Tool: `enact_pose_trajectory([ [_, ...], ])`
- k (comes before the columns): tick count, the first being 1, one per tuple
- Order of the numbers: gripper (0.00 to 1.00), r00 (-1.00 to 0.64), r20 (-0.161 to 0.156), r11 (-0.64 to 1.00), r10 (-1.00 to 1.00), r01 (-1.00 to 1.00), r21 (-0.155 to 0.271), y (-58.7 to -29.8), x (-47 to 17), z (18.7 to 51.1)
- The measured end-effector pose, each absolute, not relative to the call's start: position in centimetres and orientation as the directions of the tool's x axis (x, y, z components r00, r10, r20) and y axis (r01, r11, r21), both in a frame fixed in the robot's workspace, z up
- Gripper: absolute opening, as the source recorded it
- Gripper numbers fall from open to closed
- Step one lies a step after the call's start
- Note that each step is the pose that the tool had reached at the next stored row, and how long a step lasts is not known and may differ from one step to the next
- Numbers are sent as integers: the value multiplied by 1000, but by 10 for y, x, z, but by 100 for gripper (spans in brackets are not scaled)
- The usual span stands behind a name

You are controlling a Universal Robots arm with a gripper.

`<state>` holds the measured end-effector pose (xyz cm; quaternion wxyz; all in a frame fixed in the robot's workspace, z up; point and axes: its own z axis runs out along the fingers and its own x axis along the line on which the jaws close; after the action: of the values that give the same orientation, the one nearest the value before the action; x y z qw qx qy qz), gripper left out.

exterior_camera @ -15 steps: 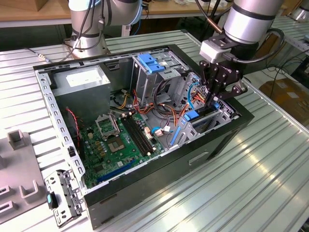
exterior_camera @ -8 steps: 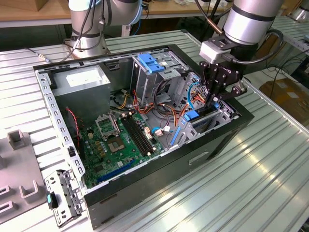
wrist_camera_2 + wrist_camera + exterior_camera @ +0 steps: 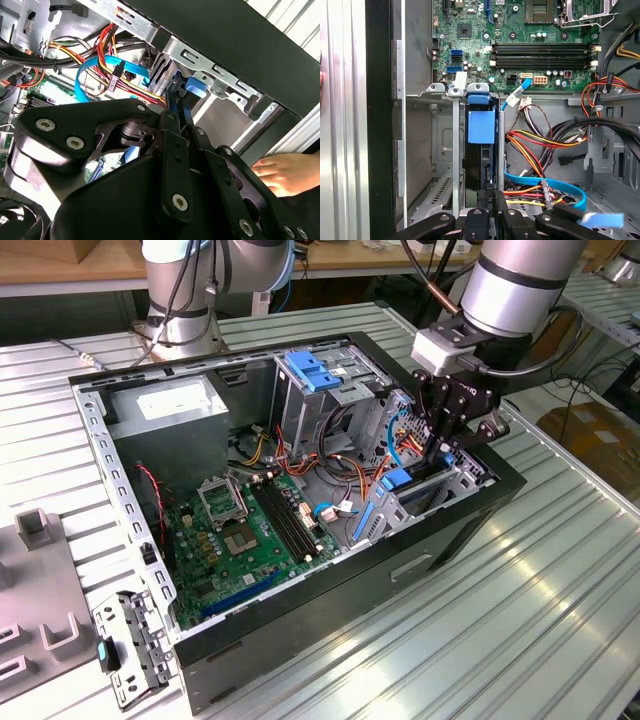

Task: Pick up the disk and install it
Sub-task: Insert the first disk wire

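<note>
The disk stands on edge in a slot of the metal drive cage at the front corner of the open computer case. Its dark body shows edge-on, with a blue plastic tab on the end nearest the motherboard. In the exterior view its blue rail shows low in the cage. My gripper reaches down into the cage from above, its black fingers shut on the disk's upper edge.
Orange, yellow and blue cables crowd the space beside the cage. The green motherboard, a grey power supply box and a blue ribbed latch fill the case. A person's hand rests outside the case wall. Grey fixtures sit on the table.
</note>
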<state>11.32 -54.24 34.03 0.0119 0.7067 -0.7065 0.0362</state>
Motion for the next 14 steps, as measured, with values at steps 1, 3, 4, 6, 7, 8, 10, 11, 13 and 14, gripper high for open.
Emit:
enact_pose_trajectory([
  [1, 17, -1, 69, -1, -998, -999, -34, -542, 113, 339],
  [3, 17, -2, 68, 0, -998, -999, -34, -542, 113, 338],
  [4, 17, -2, 68, 0, -998, -999, -34, -542, 113, 338],
  [6, 17, -2, 68, 0, -998, -999, -34, -542, 113, 338],
  [7, 18, -2, 67, 0, -998, -999, -34, -542, 113, 338],
  [8, 18, -2, 67, 0, -998, -999, -34, -542, 113, 340],
  [10, 24, -2, 68, 0, -998, -999, -34, -542, 113, 347],
  [11, 24, -2, 68, 0, -998, -999, -34, -542, 113, 349],
  [13, 24, -2, 68, 0, -998, -999, -34, -542, 113, 349],
  [14, 23, -2, 68, 0, -998, -999, -34, -542, 113, 349],
])
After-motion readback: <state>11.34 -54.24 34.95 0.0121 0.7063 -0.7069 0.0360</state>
